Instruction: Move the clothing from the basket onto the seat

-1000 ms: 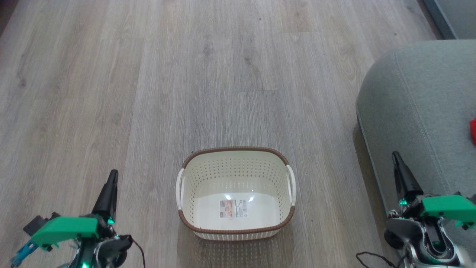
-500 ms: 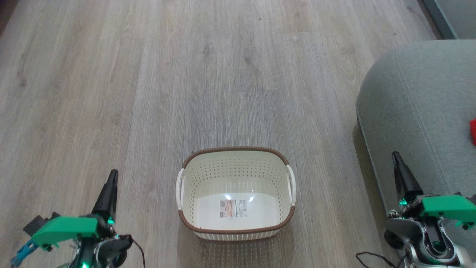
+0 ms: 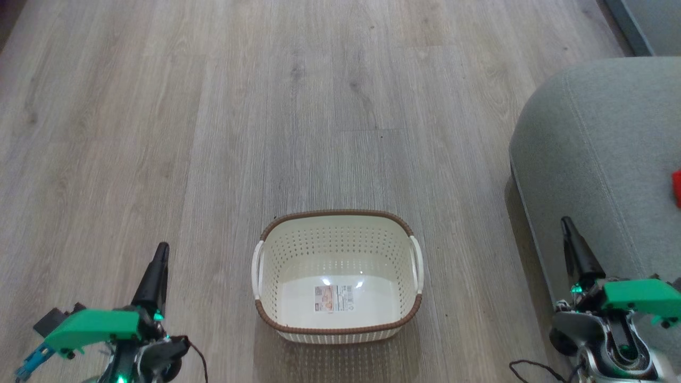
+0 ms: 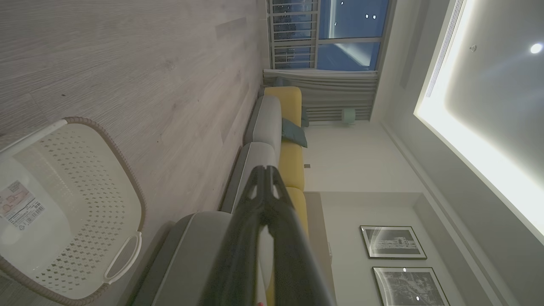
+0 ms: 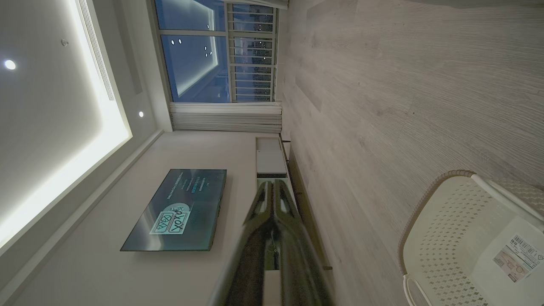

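Note:
The cream basket (image 3: 337, 229) with its brown rim stands on the wooden floor at bottom centre, holding nothing but the label sticker (image 3: 333, 298) on its base. The grey-green seat (image 3: 596, 154) fills the right side. A small piece of red clothing (image 3: 677, 186) lies on the seat at the frame's right edge; the rest is cut off. My left gripper (image 3: 161, 248) is shut at lower left, off the basket's left side. My right gripper (image 3: 565, 220) is shut at lower right, in front of the seat's near edge. Both hold nothing. The basket (image 4: 63, 204) and seat (image 4: 187, 255) appear in the left wrist view.
Wide wooden floor (image 3: 266, 106) lies beyond and to the left of the basket. A dark grey edge (image 3: 633, 26) sits at the top right corner. The wrist views show a yellow and grey sofa (image 4: 289, 127), a window, and a wall screen (image 5: 178, 208).

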`<state>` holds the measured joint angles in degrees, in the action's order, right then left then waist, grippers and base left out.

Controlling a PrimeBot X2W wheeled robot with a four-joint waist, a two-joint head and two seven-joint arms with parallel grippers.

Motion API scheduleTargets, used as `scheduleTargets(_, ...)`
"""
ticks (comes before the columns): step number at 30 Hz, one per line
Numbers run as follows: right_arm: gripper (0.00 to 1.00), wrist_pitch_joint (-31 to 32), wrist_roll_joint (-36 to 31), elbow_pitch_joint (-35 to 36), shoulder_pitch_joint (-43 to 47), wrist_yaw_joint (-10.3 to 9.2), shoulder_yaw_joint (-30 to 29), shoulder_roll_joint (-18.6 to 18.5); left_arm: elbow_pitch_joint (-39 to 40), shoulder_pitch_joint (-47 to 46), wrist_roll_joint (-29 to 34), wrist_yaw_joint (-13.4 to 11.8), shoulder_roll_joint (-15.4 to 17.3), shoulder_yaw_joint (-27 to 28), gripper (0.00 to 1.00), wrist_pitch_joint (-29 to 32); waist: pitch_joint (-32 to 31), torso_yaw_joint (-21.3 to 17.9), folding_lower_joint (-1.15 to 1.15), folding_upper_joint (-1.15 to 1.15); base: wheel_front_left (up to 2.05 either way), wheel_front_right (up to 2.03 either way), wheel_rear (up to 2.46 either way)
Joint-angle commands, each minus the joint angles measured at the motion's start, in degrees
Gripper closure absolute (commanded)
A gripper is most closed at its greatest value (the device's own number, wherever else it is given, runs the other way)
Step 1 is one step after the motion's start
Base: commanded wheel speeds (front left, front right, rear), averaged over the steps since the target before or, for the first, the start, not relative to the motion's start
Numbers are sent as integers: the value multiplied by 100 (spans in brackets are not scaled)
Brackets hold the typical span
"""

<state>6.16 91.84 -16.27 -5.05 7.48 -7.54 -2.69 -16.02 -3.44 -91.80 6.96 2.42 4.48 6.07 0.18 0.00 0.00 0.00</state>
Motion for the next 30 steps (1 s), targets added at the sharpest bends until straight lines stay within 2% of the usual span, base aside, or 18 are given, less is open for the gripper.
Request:
scheduleTargets(1, 100, 32, 33, 224, -114, 1, 103, -19, 198, -275, -38, 53, 45, 204, 100, 41, 0, 0, 0, 0, 0, 0, 0)
scheduleTargets(30, 100, 32, 33, 224, -114, 1, 103, -19, 198, -275, -38, 53, 45, 203, 100, 41, 0, 0, 0, 0, 0, 0, 0)
